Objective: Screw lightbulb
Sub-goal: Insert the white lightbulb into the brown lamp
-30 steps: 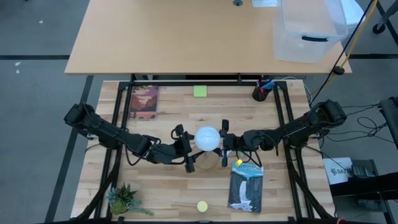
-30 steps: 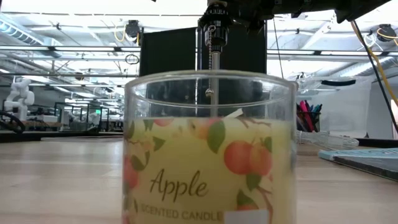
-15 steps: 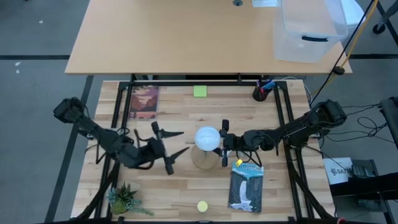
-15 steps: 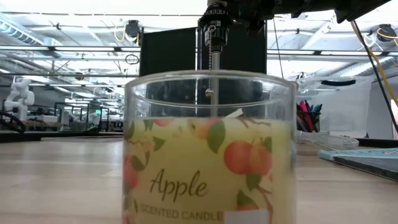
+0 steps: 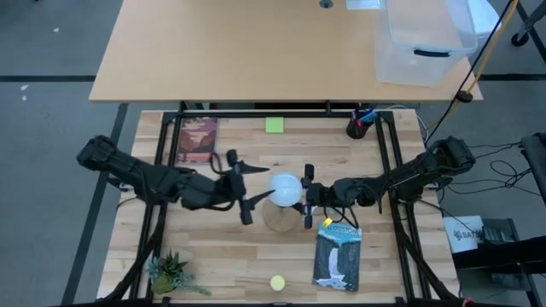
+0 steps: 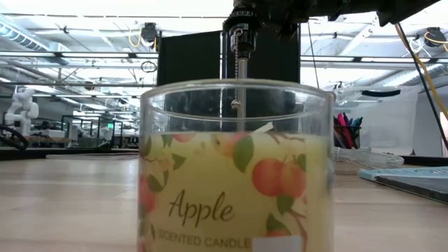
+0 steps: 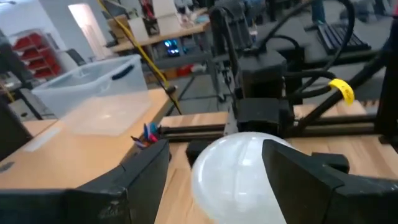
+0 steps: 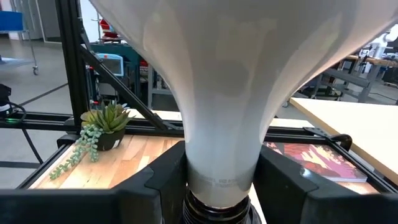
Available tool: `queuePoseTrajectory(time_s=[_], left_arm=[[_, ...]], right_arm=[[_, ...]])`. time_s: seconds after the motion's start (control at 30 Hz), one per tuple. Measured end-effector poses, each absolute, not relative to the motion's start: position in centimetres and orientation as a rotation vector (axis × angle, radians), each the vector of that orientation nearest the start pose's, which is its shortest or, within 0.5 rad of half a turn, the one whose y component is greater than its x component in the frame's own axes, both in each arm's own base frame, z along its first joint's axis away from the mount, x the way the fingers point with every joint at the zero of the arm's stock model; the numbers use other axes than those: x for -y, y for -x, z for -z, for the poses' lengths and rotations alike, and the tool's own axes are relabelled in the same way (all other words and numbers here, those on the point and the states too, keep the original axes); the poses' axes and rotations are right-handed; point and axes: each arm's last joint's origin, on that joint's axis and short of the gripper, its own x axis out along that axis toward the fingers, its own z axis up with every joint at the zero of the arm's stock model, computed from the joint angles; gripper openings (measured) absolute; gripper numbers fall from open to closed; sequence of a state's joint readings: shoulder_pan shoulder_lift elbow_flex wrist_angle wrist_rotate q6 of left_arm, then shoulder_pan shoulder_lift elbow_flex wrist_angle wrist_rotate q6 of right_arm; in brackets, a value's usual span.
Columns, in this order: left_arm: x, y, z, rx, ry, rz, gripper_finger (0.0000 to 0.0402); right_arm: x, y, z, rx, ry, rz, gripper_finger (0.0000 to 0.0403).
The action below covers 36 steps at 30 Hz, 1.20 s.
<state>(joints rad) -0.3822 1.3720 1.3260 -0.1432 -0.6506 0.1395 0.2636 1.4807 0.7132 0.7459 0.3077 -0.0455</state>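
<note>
The left end effector, which had swung away with fingers spread, is back beside the small white frosted lightbulb, open for another twist. The right end effector stays clamped on the bulb's neck above the round wooden base.

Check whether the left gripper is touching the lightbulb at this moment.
Apart. In the left wrist view, the left gripper stands open with the lightbulb between its fingers, and background shows on the left side of the globe.

Left claw back beside lightbulb.
</note>
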Motion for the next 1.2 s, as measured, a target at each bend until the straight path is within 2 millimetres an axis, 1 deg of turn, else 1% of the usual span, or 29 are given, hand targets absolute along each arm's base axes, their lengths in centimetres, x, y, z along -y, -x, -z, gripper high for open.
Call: queuePoseTrajectory(time_s=[0.07,0.17,0.27,0.37,0.57,0.83,1.07,1.2], left_arm=[[9.7,-29.7,-39.3,-0.2,-0.243,-0.241,0.0264],[9.7,-30.8,-39.0,-0.227,-0.272,-0.225,0.0264],[9.5,-31.4,-38.9,-0.247,-0.278,-0.221,0.0264],[9.4,-31.6,-38.9,-0.246,-0.277,-0.225,0.0264],[9.0,-31.6,-38.7,-0.271,-0.26,-0.234,0.0264],[7.9,-32.2,-38.0,-0.305,-0.236,-0.272,0.0264],[7.9,-32.4,-37.9,-0.31,-0.226,-0.257,0.0263],[8.0,-32.3,-37.9,-0.315,-0.22,-0.248,0.0263]], right_arm=[[-7.2,-30.1,-23.4,-0.042,0.058,0.043,0.0179],[-7.2,-30.1,-23.5,-0.038,0.056,0.04,0.0203],[-7.2,-30.1,-23.5,-0.04,0.053,0.04,0.0223],[-7.2,-30.1,-23.5,-0.035,0.052,0.041,0.0234],[-7.2,-30.1,-23.6,-0.031,0.061,0.042,0.0237],[-7.2,-30.1,-23.7,-0.019,0.068,0.045,0.0238],[-7.6,-29.9,-23.9,-0.018,0.097,0.039,0.0238],[-7.6,-29.3,-24.7,-0.018,0.103,0.035,0.0238]])
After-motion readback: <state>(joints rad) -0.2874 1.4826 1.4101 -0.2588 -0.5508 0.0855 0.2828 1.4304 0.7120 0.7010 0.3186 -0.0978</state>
